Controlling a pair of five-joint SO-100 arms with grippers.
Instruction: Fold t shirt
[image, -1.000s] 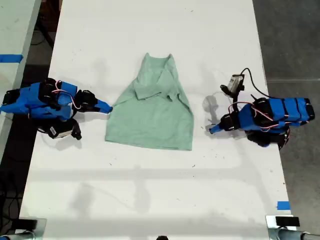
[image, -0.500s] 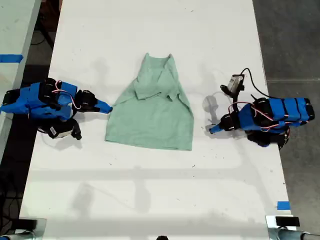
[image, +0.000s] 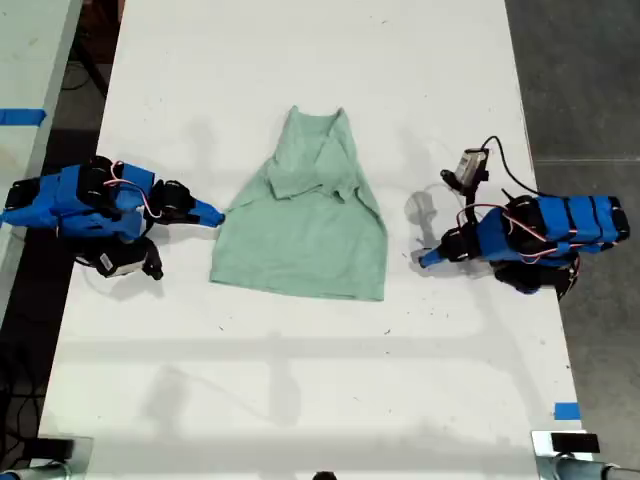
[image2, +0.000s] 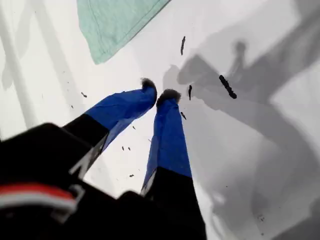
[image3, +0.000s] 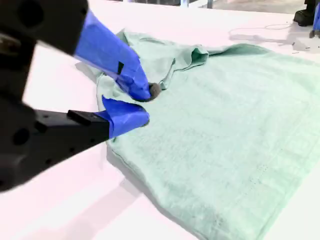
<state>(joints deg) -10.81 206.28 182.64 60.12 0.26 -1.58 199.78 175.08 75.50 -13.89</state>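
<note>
Nothing has moved: my second end effector (image3: 145, 105), slightly spread at the t shirt (image: 305, 225) edge, should pinch it cleanly; my first end effector (image2: 159, 94) is pressed together.

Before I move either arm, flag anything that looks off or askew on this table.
The t shirt is lopsided: both sleeves are folded in and bunched near the collar, leaving a narrow top and a wide hem, with rumpled folds in its upper half. My second gripper is at its edge; my first gripper is over bare table. Nothing looks spilled or damaged.
</note>
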